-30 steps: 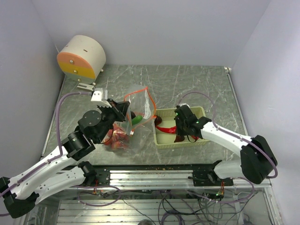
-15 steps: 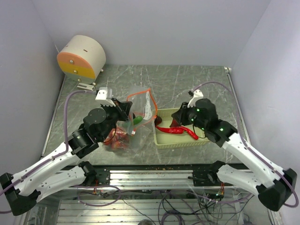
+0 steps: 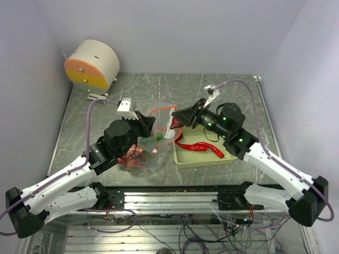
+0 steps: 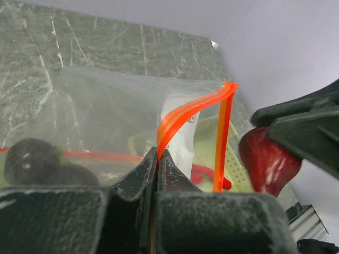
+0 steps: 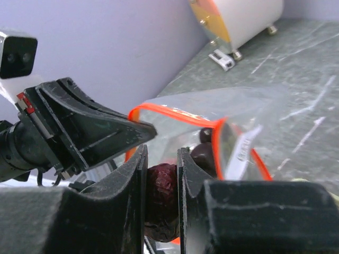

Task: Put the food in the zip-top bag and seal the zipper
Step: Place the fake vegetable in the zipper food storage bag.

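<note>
Plainly, on the desk [image 3: 222, 90] we see the zip-top bag [image 3: 159, 117] beside the green basket [image 3: 229, 159]; left gripper [image 4: 158, 153], jaws pinching the zipper [image 4: 183, 114]; right gripper [image 5: 161, 159], jaws clamping a dark red piece [image 4: 264, 161], perhaps a strawberry, at the bag's mouth.

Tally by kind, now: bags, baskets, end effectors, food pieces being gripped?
zip-top bag: 1
basket: 1
end effectors: 2 (left end effector, right end effector)
food piece, gripped, dark red: 1
total: 5

The right pincer [image 3: 179, 119] has left the basket [image 3: 206, 162] (dark red piece [image 3: 174, 125] clamped) and reached the zip-top bag [image 3: 159, 124] mouth.
</note>
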You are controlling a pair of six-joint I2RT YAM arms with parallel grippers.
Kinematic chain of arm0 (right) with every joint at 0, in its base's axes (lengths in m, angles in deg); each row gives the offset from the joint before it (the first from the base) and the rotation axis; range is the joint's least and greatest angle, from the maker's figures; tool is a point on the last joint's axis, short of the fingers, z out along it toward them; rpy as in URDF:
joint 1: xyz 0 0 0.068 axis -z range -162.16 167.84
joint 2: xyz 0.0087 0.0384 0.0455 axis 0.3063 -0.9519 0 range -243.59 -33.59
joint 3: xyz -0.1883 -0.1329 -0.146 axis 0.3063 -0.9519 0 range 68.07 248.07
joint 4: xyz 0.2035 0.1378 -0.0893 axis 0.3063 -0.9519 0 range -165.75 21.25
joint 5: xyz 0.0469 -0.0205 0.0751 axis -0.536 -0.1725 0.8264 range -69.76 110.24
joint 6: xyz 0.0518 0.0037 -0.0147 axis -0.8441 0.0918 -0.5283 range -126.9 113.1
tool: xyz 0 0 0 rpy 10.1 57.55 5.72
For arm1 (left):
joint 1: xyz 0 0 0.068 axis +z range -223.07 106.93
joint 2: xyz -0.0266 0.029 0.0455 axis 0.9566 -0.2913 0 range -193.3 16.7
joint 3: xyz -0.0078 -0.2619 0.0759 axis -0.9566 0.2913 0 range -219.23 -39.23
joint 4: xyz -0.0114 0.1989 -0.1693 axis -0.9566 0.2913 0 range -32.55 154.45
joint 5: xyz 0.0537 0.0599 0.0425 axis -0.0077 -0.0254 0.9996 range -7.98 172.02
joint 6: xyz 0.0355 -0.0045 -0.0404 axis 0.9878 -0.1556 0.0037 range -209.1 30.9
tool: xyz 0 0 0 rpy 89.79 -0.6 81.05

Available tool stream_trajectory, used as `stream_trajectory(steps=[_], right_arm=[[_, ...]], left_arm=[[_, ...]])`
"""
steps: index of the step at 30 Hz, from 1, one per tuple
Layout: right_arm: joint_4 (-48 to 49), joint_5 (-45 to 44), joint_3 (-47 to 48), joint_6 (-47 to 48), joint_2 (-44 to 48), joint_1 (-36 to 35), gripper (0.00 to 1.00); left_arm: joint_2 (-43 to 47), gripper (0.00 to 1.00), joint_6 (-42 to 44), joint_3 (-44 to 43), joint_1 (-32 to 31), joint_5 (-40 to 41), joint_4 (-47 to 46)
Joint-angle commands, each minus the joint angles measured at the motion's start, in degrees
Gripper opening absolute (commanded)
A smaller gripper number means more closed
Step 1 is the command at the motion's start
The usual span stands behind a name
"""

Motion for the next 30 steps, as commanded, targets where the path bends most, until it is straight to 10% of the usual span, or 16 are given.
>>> stream_trajectory(steps=[1,4,11,30], right_arm=[[10.48,-4.8,2.61,0.99,-4.39,-6.27,0.0],[9.29,-13.69,5.05,5.4,-8.21,-10.98,0.01],[5.36,-23.42,6.68,7.48,-10.31,-13.03,0.47],[-14.86,-46.32,-0.94,0.89,2.02,-10.51,0.68]], left_arm=[[-0.52,0.07,-0.39,-1.58,-0.08,-1.53,-2.16],[-0.72,0.07,-0.47,-1.95,-0.1,-1.99,-1.84],[0.37,0.07,-0.28,-2.01,-0.1,-1.28,-0.69],[2.09,0.07,0.05,-1.87,-0.08,-0.81,0.93]])
